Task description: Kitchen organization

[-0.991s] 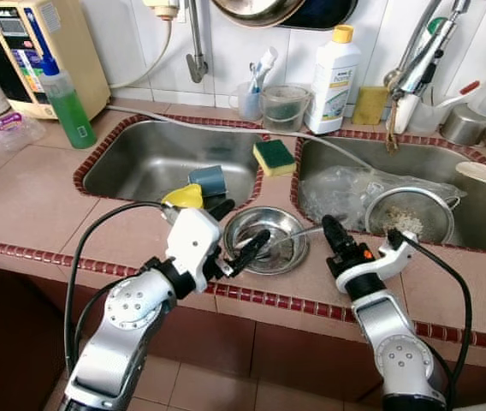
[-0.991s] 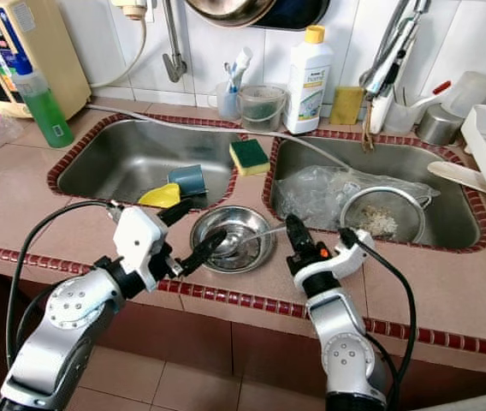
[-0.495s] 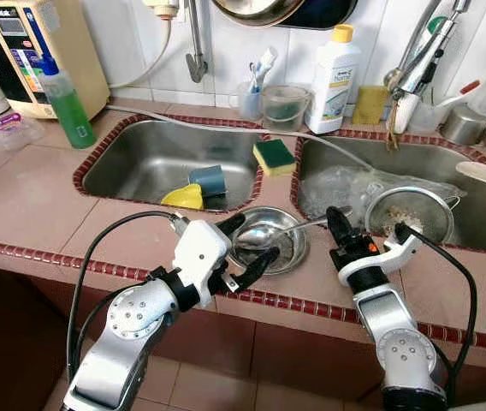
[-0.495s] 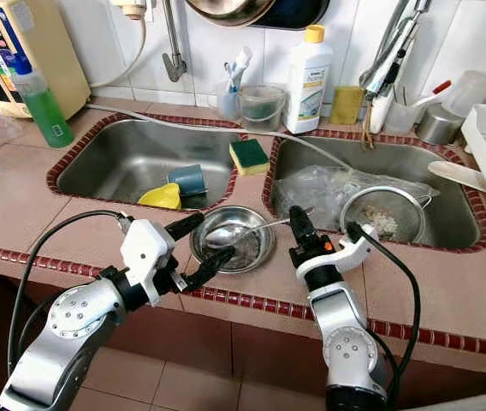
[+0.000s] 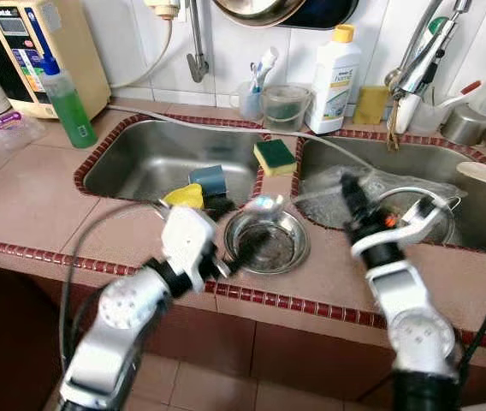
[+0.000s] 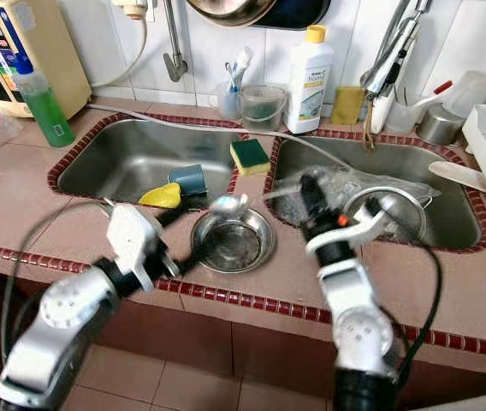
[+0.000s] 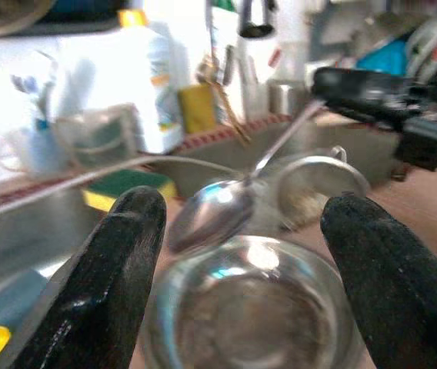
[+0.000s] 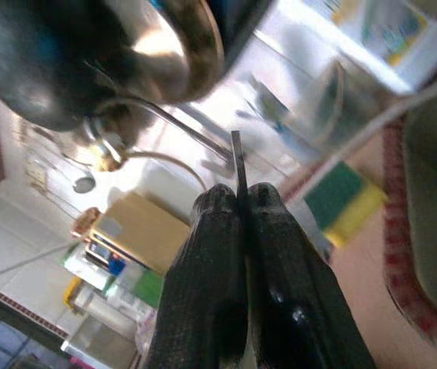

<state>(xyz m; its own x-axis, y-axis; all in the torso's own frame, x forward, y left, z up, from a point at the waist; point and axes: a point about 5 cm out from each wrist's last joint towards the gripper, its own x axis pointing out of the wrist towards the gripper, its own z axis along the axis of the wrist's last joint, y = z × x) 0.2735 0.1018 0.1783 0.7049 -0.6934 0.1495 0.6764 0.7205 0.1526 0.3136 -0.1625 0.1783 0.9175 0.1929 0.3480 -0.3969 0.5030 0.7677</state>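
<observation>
- Fingers of the right gripper (image 8: 241, 201) are pressed together on the thin handle of a metal spoon (image 5: 264, 204), which hangs in the air above the bench between the two sinks, its bowl over the far rim of the small steel bowl (image 5: 268, 242).
- Left gripper (image 7: 238, 223) has its two black fingers spread wide on either side of that steel bowl, gripping nothing; it sits at the bench's front edge, just ahead of the left sink (image 5: 140, 163).
- By my reckoning the tidying is at an early stage: one spoon is lifted, but nothing looks put away.
- Left to do, I'd say: the blue cup (image 5: 208, 180) and yellow piece (image 5: 184, 196) in the left sink, the strainer (image 5: 414, 214) and crumpled plastic (image 5: 328, 188) in the right sink, and the sponge (image 5: 274, 155) on the divider between the sinks.
- Head views lay out the whole bench, though both arms are blurred there.
- Left wrist view gives what they cannot: the spoon's bowl hanging clear between the open fingers, with the steel bowl below holding nothing I can make out.
- Right wrist view shows the pinch itself, the handle end poking out past the fingertips.
</observation>
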